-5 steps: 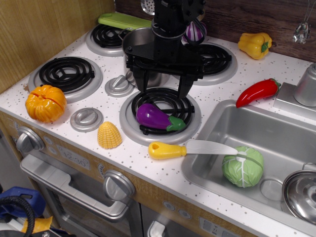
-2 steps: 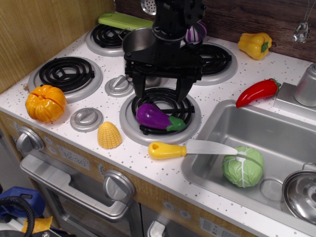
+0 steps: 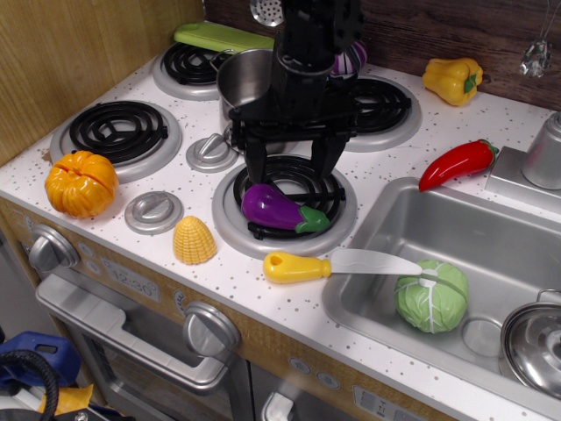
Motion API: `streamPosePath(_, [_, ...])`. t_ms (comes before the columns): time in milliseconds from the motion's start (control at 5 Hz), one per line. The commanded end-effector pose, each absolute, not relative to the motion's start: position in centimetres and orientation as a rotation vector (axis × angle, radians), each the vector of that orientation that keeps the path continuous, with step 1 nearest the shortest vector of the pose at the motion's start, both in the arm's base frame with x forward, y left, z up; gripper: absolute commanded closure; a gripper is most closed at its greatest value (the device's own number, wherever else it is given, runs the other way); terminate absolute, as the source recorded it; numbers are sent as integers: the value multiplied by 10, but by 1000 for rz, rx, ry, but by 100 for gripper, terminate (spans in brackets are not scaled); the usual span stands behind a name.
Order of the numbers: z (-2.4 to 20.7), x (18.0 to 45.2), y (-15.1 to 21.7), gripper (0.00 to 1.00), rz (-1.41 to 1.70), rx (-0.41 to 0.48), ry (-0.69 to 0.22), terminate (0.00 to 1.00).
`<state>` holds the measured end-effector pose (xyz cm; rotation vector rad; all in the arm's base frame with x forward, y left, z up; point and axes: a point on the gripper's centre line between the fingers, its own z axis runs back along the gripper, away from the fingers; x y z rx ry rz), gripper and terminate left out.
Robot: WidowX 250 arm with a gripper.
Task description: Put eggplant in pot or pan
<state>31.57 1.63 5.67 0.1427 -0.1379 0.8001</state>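
The purple eggplant (image 3: 273,208) with a green stem cap lies on the front centre burner (image 3: 285,197), stem pointing right. My black gripper (image 3: 287,173) hangs just above and behind it, open, with one finger on each side of the burner's back half and nothing between them. The steel pot (image 3: 243,77) stands behind the gripper, between the back burners, partly hidden by the arm.
A yellow-handled knife (image 3: 337,263) lies in front of the burner. Corn (image 3: 194,239) and an orange pumpkin (image 3: 81,182) sit front left. A sink (image 3: 473,254) at right holds a cabbage (image 3: 430,295) and a steel pan (image 3: 535,342). A red pepper (image 3: 458,163), yellow pepper (image 3: 452,79) and striped bulb (image 3: 348,60) lie behind.
My gripper has come down and slightly forward toward the eggplant, and it has turned somewhat. The eggplant has not moved.
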Motion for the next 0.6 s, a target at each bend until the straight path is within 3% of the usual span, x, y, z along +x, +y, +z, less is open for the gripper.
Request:
streamPosePath(0, [55,322,15,0,941,160,-212,0])
streamPosePath(400, [38,314,21,0,1052,147,-218,0])
